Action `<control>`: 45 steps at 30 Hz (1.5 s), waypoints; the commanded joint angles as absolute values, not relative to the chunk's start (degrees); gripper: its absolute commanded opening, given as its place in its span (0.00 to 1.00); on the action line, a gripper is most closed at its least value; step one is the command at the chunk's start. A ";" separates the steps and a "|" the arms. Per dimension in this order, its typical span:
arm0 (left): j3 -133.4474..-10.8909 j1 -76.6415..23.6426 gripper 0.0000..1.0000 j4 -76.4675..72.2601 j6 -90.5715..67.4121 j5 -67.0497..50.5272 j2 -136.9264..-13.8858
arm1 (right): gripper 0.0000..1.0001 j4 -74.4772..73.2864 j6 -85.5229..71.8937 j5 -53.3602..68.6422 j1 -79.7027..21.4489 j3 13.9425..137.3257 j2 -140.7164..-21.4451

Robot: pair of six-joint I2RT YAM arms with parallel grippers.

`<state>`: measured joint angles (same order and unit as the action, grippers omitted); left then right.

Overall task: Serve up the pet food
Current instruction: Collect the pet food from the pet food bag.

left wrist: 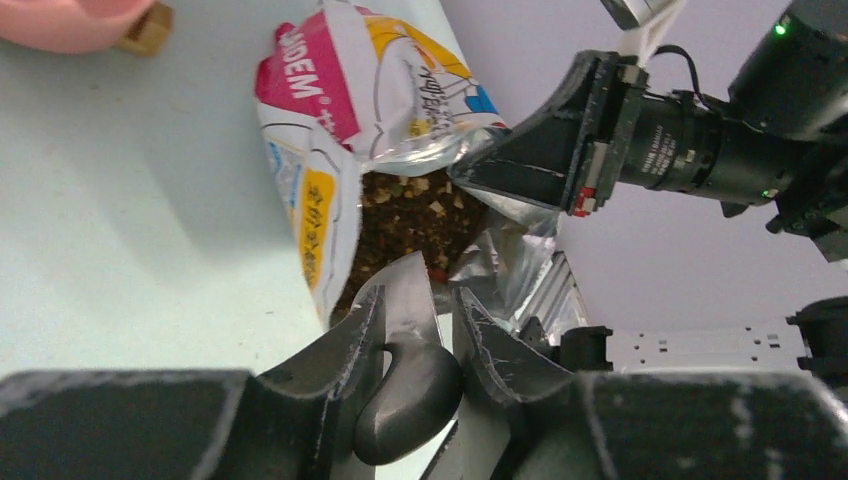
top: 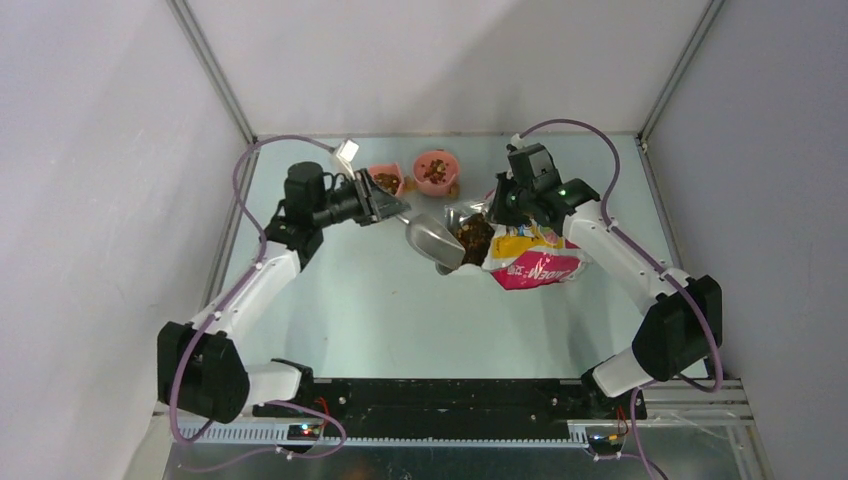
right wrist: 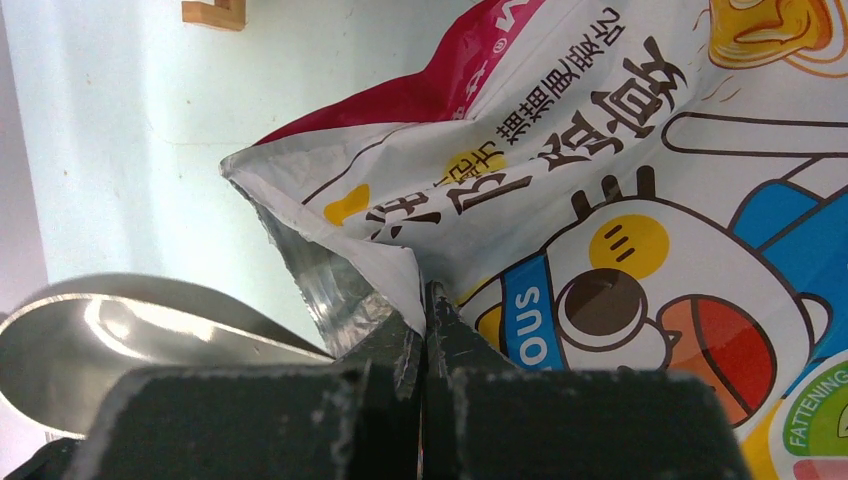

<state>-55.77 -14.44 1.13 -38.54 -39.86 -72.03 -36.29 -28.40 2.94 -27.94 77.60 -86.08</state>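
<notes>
Left claw [left wrist: 420,303] is pinching the scoop [top: 435,243] by its handle, its long axis pointing straight ahead at the kibble [left wrist: 408,222] lying just beyond in the bag [left wrist: 325,90] mouth, whose lip the right claw [right wrist: 427,300], pressed together, is gripping opposite.

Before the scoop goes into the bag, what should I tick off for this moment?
1. Left fingers grip the scoop by its handle: ok.
2. Right fingers pinched shut on the bag edge: ok.
3. Bag mouth held open, kibble showing inside: ok.
4. Scoop's front end at the bag mouth: ok.
5. Scoop empty: ok.
6. Two pink bowls stand beyond the scoop, both with kibble in them: ok.
</notes>
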 commanded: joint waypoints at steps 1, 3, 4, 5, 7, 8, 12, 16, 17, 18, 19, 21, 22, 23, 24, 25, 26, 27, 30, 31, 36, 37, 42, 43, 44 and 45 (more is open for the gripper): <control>-54.97 -18.31 0.00 -12.28 -43.01 -39.98 -71.40 | 0.00 -35.37 -28.38 0.10 -28.66 80.93 -86.07; -54.18 -19.74 0.00 -13.26 -43.21 -35.79 -72.25 | 0.00 -36.15 -28.17 -1.33 -29.00 80.79 -86.14; -53.47 -20.34 0.00 -13.49 -43.63 -31.93 -72.66 | 0.00 -36.55 -28.06 -1.91 -29.14 80.56 -86.11; -53.01 -20.54 0.00 -14.48 -44.15 -29.54 -72.85 | 0.00 -36.73 -28.04 -2.10 -29.16 80.40 -86.08; -51.77 -21.24 0.00 -16.66 -44.64 -25.09 -73.30 | 0.00 -37.09 -27.79 -2.38 -29.53 79.71 -86.05; -51.13 -21.88 0.00 -17.88 -44.56 -23.97 -73.76 | 0.00 -37.35 -27.56 -2.40 -29.75 79.30 -86.09; -50.13 -24.33 0.00 -20.85 -42.21 -20.47 -75.63 | 0.00 -38.37 -25.98 -3.34 -30.61 78.44 -85.91; -49.45 -25.74 0.00 -21.84 -36.88 -16.77 -77.22 | 0.00 -38.67 -25.30 -3.38 -30.76 77.96 -86.03; -48.09 -26.01 0.00 -24.62 -36.22 -14.96 -77.75 | 0.00 -38.67 -25.22 -3.42 -30.81 77.94 -86.15; -47.07 -26.67 0.00 -26.94 -35.91 -14.20 -77.99 | 0.00 -38.63 -25.16 -3.38 -30.78 77.90 -86.27; -44.99 -27.05 0.00 -32.49 -35.12 -12.47 -78.69 | 0.00 -38.55 -25.19 -3.33 -30.83 77.90 -86.48; -42.21 -29.32 0.00 -39.94 -33.64 -8.84 -79.98 | 0.00 -38.46 -25.48 -2.95 -30.75 77.79 -86.88; -41.58 -29.91 0.00 -41.90 -32.25 -6.67 -80.51 | 0.00 -38.35 -25.79 -2.66 -30.67 77.74 -86.95; -40.74 -31.21 0.00 -45.15 -31.37 -5.53 -81.67 | 0.00 -38.15 -25.95 -1.90 -30.54 77.47 -87.10; -40.50 -31.82 0.00 -46.26 -29.46 -3.12 -82.19 | 0.00 -38.10 -26.26 -1.48 -30.29 77.27 -87.23; -40.23 -33.07 0.00 -47.71 -28.66 -1.78 -83.19 | 0.00 -37.89 -26.52 -0.87 -30.13 76.91 -87.30; -40.28 -33.59 0.00 -48.02 -27.82 0.61 -84.17 | 0.00 -37.86 -26.62 -0.79 -29.86 76.73 -87.35; -40.88 -34.50 0.00 -48.06 -27.49 2.79 -84.71 | 0.00 -37.83 -26.76 -0.72 -29.78 76.51 -87.36; -43.30 -36.27 0.00 -45.63 -27.29 4.43 -86.96 | 0.00 -37.79 -26.89 1.33 -29.48 76.06 -87.46; -43.84 -36.73 0.00 -44.96 -27.88 3.97 -87.38 | 0.00 -37.84 -26.87 1.41 -29.42 76.09 -87.46; -46.90 -36.34 0.00 -39.73 -33.36 -4.94 -88.39 | 0.00 -37.81 -27.13 1.98 -28.97 75.83 -87.31; -47.18 -36.10 0.00 -39.38 -34.84 -7.92 -88.36 | 0.00 -37.76 -27.14 2.05 -28.78 75.75 -87.20; -45.98 -33.76 0.00 -42.93 -40.89 -16.74 -88.17 | 0.00 -37.19 -27.82 2.41 -28.32 75.14 -86.49; -45.45 -33.54 0.00 -43.70 -42.35 -18.05 -87.81 | 0.00 -37.18 -27.89 2.35 -28.28 75.10 -86.35; -44.10 -33.13 0.00 -45.93 -43.06 -18.56 -87.54 | 0.00 -37.22 -28.00 2.23 -28.29 75.03 -86.24; -43.36 -33.00 0.00 -47.18 -44.05 -19.25 -87.03 | 0.00 -37.28 -28.06 2.18 -28.25 75.00 -86.03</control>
